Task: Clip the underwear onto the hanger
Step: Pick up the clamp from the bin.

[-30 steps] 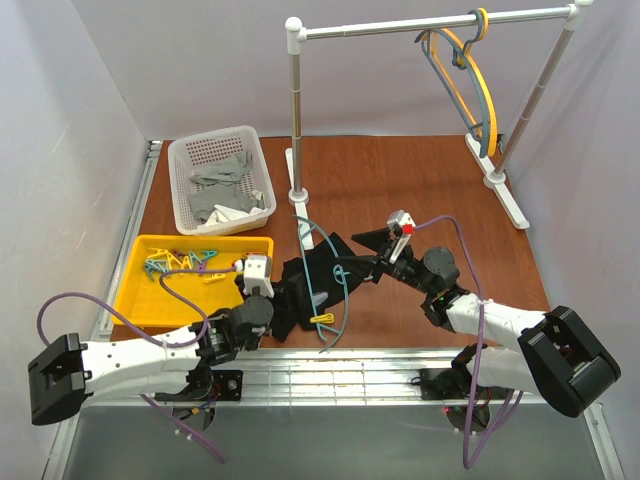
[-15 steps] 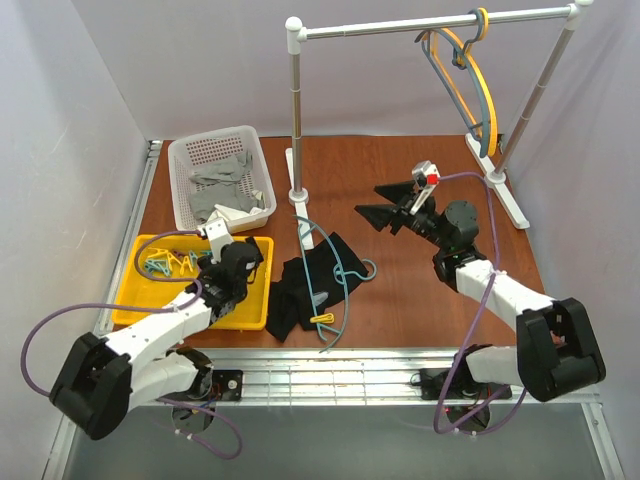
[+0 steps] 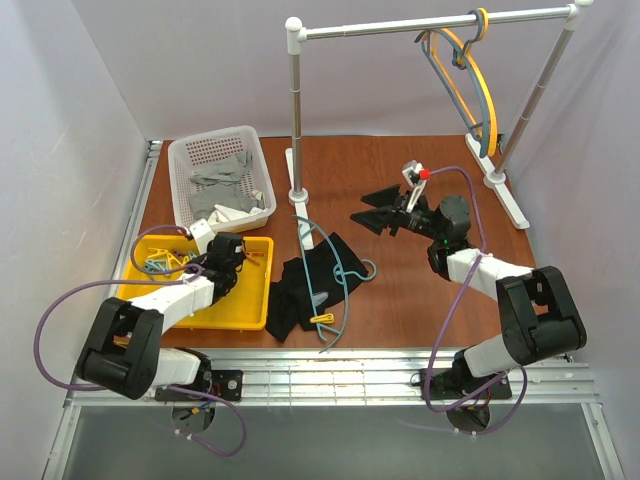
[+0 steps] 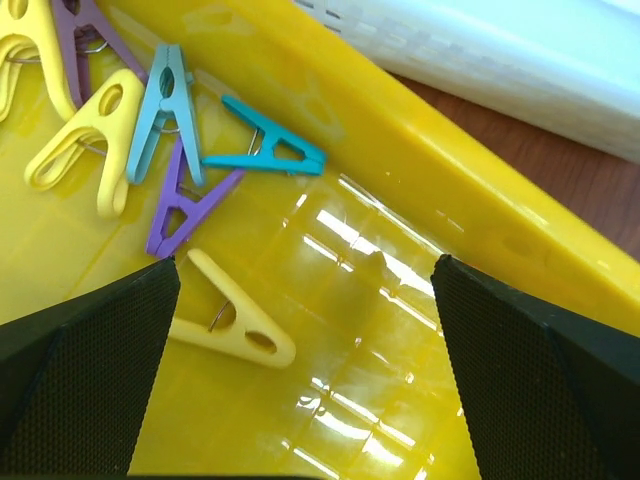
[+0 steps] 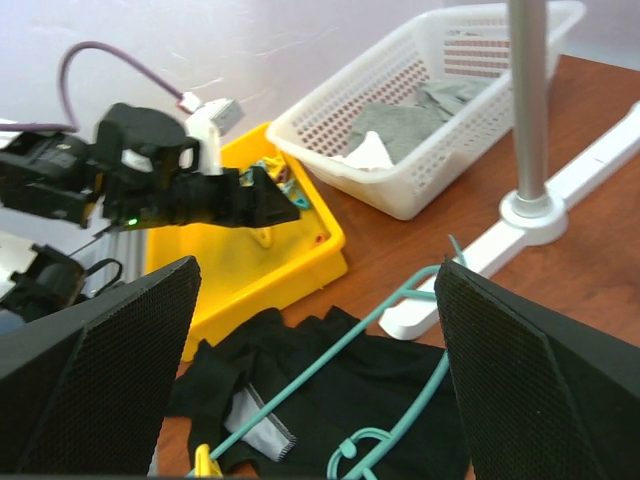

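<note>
Two open grippers, neither holding anything, with the underwear and hanger lying between them.

We saw the left gripper (image 4: 305, 270) low over the yellow tray (image 4: 450, 180), its fingers spread wide above a scatter of loose clothespins (image 4: 175, 150); a pale yellow clothespin (image 4: 235, 325) lay nearest one finger; the right gripper (image 3: 372, 208) hovered over the table (image 3: 400, 160), right of the garment, fingers likewise apart and empty, pointing toward it; the underwear (image 3: 290, 290) lay crumpled on the table just right of the tray, near the front edge; the hanger (image 5: 330, 364) lay across it, one curved end near the rack's base (image 3: 297, 195); a yellow clip (image 3: 322, 319) sat at the hanger's near end; we could not tell whether it pinched the fabric; a white basket (image 3: 215, 140) of grey cloths (image 3: 225, 190) stood behind the tray.
</note>
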Robot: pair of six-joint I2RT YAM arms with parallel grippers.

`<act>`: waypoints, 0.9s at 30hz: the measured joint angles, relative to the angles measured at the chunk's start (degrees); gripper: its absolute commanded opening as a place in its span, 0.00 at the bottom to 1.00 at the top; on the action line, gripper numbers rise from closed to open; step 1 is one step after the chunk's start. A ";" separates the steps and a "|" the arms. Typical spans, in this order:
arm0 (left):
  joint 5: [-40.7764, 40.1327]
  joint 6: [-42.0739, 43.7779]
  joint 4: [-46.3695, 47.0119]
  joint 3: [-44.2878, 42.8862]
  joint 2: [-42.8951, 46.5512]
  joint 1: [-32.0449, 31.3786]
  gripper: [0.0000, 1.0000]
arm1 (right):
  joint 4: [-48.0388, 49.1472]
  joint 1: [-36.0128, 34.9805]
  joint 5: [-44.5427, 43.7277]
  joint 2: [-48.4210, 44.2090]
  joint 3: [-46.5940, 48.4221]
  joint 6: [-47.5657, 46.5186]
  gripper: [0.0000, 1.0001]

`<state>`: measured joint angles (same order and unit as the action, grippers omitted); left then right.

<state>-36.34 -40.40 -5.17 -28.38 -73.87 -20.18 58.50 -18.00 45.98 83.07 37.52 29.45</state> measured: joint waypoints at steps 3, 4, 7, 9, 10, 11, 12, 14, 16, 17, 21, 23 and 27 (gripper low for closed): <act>2.36 0.96 1.14 -1.31 -2.21 2.27 0.89 | 3.45 0.00 2.08 1.51 0.00 2.10 0.85; 3.02 1.20 1.38 -1.92 -3.02 2.78 0.88 | 4.31 0.00 2.49 1.84 0.00 2.78 0.85; 4.92 1.92 1.97 -3.56 -5.31 4.26 0.80 | 6.19 0.00 3.80 2.05 0.00 4.07 0.85; 6.16 2.49 1.95 -4.44 -6.47 5.18 0.78 | 7.15 0.00 4.33 1.92 0.00 4.52 0.84; 6.67 2.64 1.73 -4.92 -7.17 5.62 0.78 | 7.41 0.02 4.50 1.81 0.00 4.66 0.85; 6.97 2.84 1.40 -5.33 -7.69 5.90 0.77 | 7.65 0.04 4.70 1.66 -0.02 4.74 0.84; 7.23 2.86 0.96 -5.77 -8.33 6.19 0.77 | 7.76 0.04 4.83 1.53 -0.02 4.74 0.85; 7.56 2.71 0.33 -5.92 -8.76 6.43 0.75 | 7.98 0.11 5.11 1.09 -0.02 4.81 0.84; 7.67 2.34 -0.52 -5.79 -8.15 6.58 0.74 | 8.22 0.22 5.25 0.90 -0.02 4.83 0.84; 7.65 2.12 -0.59 -5.46 -7.39 6.58 0.74 | 8.48 0.28 5.31 0.87 -0.02 4.83 0.84; 7.41 1.51 -0.83 -3.45 -2.75 6.58 0.74 | 9.16 0.37 5.70 0.92 -0.02 5.11 0.84; 7.41 1.20 -0.85 -2.71 -1.14 6.58 0.74 | 9.60 0.37 5.90 0.98 -0.02 5.40 0.84; 7.48 0.70 -1.11 -2.08 -0.33 6.56 0.74 | 10.73 0.37 6.71 1.31 -0.02 6.27 0.84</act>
<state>-28.86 -39.70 -6.28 -30.46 -74.19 -13.63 69.23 -17.63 52.69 84.38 37.50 35.73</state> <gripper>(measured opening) 0.741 0.845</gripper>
